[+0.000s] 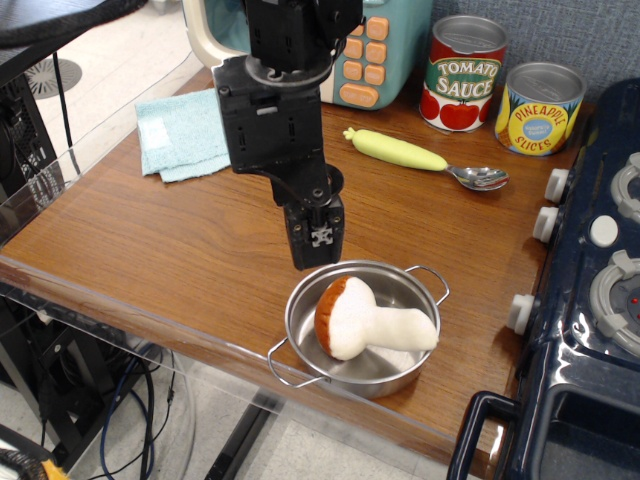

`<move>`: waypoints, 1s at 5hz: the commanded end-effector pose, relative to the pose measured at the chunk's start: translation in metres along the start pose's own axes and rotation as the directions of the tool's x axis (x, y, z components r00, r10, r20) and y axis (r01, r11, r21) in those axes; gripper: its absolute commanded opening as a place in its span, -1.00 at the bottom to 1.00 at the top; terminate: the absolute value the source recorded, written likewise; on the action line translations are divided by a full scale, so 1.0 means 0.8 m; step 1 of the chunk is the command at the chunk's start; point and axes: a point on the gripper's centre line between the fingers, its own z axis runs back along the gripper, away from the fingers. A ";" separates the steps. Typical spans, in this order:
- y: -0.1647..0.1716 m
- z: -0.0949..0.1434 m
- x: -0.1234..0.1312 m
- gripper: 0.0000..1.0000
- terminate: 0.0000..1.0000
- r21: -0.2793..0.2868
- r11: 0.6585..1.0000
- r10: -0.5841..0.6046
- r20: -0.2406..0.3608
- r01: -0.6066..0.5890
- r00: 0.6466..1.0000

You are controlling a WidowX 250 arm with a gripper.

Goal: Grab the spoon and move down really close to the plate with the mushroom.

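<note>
The gripper (318,245) points straight down from a black arm that comes in from the top of the view, and its tip hangs just above the far left rim of the plate (420,345). Its fingers look pressed together with nothing between them, so it is clenched and empty.

The plate stands near the front edge of the table (150,240), with 2 thin wire handles, 1 toward the front left and 1 toward the back right. Inside it lies the mushroom (365,318) on its side, brown cap to the left, cream stem pointing right toward the plate's wall.

The spoon (425,160) lies flat on the table well behind the plate and to the right of the arm, apart from the gripper. Its pale yellow-green handle points left and its shiny metal bowl points right, toward the dark blue toy stove (590,300) at the table's right side.

Behind the spoon stand 2 cans, a tomato sauce can (462,75) and a pineapple slices can (538,108). A light blue cloth (185,135) lies at the back left, and a teal toy with orange buttons (370,50) sits behind the arm.
</note>
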 end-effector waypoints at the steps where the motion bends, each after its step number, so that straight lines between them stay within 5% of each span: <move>1: 0.000 0.000 0.000 1.00 -1.00 0.000 1.000 0.000 0.000 0.000 1.000; 3: -0.037 0.003 -0.027 1.00 -1.00 -0.049 0.986 -0.159 0.017 0.160 0.987; 5: -0.084 0.000 -0.074 1.00 -1.00 -0.095 0.920 -0.372 0.084 0.379 0.924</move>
